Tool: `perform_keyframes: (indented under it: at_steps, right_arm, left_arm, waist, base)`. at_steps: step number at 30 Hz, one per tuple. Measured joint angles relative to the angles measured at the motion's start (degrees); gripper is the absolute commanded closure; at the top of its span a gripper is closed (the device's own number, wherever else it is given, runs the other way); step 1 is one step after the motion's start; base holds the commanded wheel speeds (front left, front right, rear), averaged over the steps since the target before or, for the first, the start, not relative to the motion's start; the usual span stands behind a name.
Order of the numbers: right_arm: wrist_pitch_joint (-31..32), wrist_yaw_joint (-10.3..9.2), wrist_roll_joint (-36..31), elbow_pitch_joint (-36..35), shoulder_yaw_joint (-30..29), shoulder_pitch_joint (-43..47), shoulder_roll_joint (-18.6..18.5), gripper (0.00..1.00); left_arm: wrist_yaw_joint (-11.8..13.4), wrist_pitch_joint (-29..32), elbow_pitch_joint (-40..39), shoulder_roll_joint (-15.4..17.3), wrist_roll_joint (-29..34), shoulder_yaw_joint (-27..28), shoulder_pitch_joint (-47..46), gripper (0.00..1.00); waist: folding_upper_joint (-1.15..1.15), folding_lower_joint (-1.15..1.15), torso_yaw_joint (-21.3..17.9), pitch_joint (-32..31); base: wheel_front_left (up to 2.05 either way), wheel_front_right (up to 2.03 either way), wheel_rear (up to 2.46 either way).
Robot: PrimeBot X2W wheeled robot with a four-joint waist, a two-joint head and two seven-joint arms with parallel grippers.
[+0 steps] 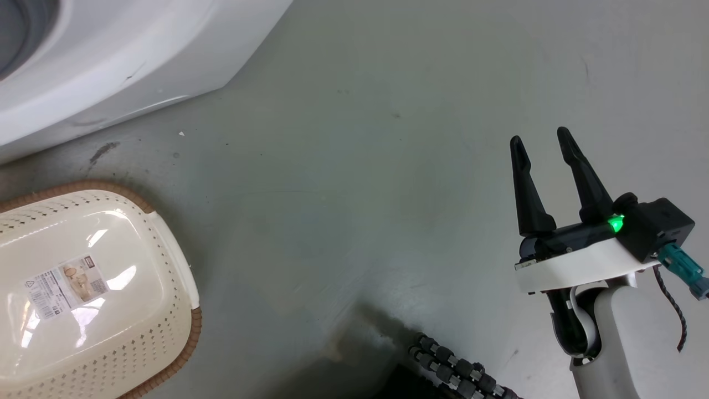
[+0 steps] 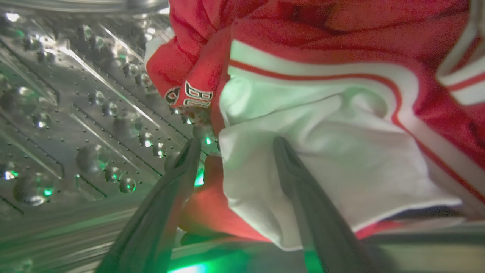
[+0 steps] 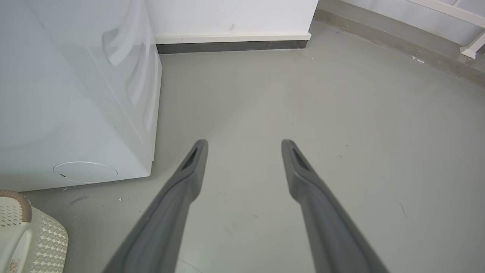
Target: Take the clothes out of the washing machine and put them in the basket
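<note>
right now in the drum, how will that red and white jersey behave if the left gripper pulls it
Probably floppy: the jersey lies bunched in soft folds, so it should sag and trail from the left gripper. Likely light, being thin cloth. It may drag over the bumps of the drum.

basket (image 1: 160, 332): running off the edge, left of the right pincer (image 1: 540, 136)
label (image 1: 65, 285): print showing too small to read
jersey lettering (image 2: 197, 95): folding out of sight above the left pincer (image 2: 238, 141)
</note>
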Motion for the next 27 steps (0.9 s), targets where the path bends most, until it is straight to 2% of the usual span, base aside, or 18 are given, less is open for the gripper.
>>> perform_keyframes:
  at_steps: [3,4,5,6,10,13,18,23,27]
  right_arm:
    - [0.0,0.0,0.31,0.0,0.0,-0.12,0.0,0.0]
    - [0.0,0.0,0.42,-0.01,-0.01,-0.12,0.0,0.0]
    - [0.0,0.0,0.63,-0.01,-0.01,-0.13,0.0,0.0]
    - [0.0,0.0,0.74,-0.01,-0.01,-0.13,0.0,0.0]
    - [-0.01,0.0,0.9,0.11,0.07,-0.24,0.0,0.0]
    - [-0.01,0.0,1.03,0.29,-0.18,-0.26,0.0,0.0]
    - [-0.01,0.0,0.2,0.55,-1.1,-0.21,0.01,0.0]
    - [-0.01,0.0,-1.24,0.47,-2.92,0.39,0.01,0.0]
    - [-0.01,0.0,-2.0,0.05,-3.85,1.53,0.02,0.0]
  left_arm:
    - [1.14,3.77,-2.24,0.13,-0.58,0.88,1.35,0.0]
    - [1.71,4.66,-3.01,0.09,-0.7,1.23,2.03,0.43]
    - [2.11,5.45,-3.68,0.07,-1.0,1.49,2.57,0.91]
    - [2.57,5.84,-4.6,0.08,-1.09,1.72,3.11,1.0]
    - [4.27,4.85,-7.61,0.51,-0.97,2.36,5.67,1.0]
    - [6.23,1.25,-9.07,0.65,-0.77,3.2,7.58,1.0]
    - [8.59,-8.55,-8.27,0.1,-1.08,3.93,9.84,1.0]
    - [10.59,-20.09,-4.75,-2.87,-3.35,4.98,11.6,1.0]
    - [11.23,-28.53,-1.33,-5.75,-5.15,5.21,13.61,1.0]
  waist:
    - [0.0,0.0,-0.35,0.47]
    - [0.0,0.0,-0.39,0.54]
    - [0.0,0.0,-0.43,0.58]
    - [0.0,0.0,-0.47,0.6]
    - [0.0,0.0,-0.8,0.2]
    - [0.0,0.0,-0.91,-0.59]
    - [0.0,0.0,-0.33,-2.59]
    - [0.0,0.0,0.68,-5.53]
    - [0.0,-0.01,1.84,-8.46]
  base:
    - [0.0,0.0,0.0]
    - [0.0,0.0,0.0]
    - [0.0,0.0,0.0]
    - [0.0,0.0,0.0]
    - [0.0,0.0,0.0]
    - [0.0,0.0,0.0]
    - [0.0,0.0,0.0]
    - [0.0,0.0,0.0]
    - [0.0,0.0,0.0]
